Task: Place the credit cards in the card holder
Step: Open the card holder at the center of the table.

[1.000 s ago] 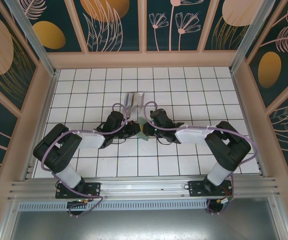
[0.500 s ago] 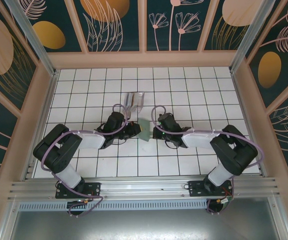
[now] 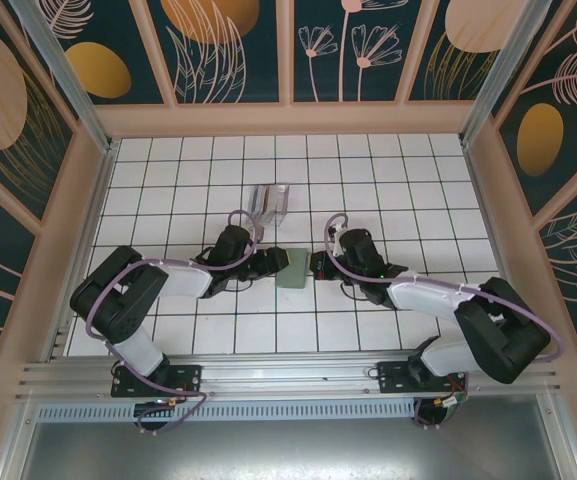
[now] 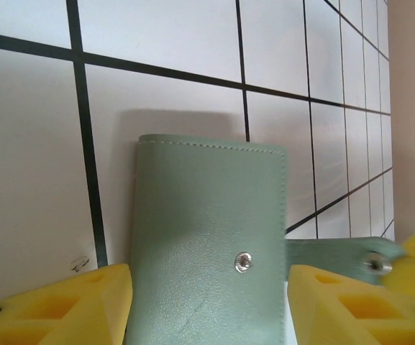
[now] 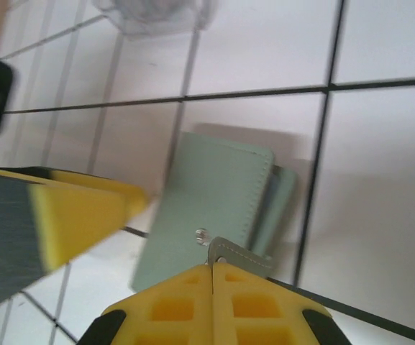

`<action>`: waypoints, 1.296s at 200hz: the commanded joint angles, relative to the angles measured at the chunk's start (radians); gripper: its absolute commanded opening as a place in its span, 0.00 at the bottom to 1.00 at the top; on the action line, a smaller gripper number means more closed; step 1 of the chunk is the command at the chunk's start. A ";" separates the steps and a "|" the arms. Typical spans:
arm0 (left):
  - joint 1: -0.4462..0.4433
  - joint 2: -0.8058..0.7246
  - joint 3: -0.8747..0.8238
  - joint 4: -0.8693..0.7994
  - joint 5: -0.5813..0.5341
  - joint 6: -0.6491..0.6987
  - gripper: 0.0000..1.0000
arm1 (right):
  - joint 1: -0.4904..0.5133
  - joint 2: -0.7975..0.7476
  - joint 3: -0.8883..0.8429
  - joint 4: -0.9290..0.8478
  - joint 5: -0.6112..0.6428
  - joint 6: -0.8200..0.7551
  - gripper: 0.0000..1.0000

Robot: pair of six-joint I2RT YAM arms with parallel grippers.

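The sage-green card holder [image 3: 292, 270] lies folded on the white tiles between both grippers. In the left wrist view the card holder [image 4: 207, 215] shows a metal snap stud on its top face. My left gripper [image 4: 207, 309] is open, one yellow finger [image 4: 56, 305] on each side of the card holder with small gaps. My right gripper [image 5: 213, 284] is shut on the card holder's strap tab [image 5: 243, 256], which sticks out from the holder's side. From above, the left gripper [image 3: 273, 262] and right gripper [image 3: 315, 266] face each other across it. The credit cards are hidden.
A clear plastic box [image 3: 269, 204] stands on the tiles just beyond the grippers, blurred at the top of the right wrist view [image 5: 157, 13]. Open white tiled floor [image 3: 418, 170] spreads on all sides, ringed by the pen's peach-framed walls.
My left gripper has opened and let go of the card holder, which now lies flat. The right gripper has drawn back to the right, shut on the strap tab.
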 commanded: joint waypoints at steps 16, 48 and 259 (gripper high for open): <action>-0.004 0.001 0.012 -0.066 0.002 0.109 0.59 | -0.005 -0.013 0.056 0.035 -0.124 -0.075 0.00; -0.004 -0.019 0.002 -0.049 0.012 0.107 0.62 | -0.007 -0.003 0.090 0.019 -0.169 -0.093 0.00; 0.086 -0.064 -0.068 0.069 0.121 -0.002 0.77 | -0.162 0.055 0.091 0.057 -0.437 -0.085 0.00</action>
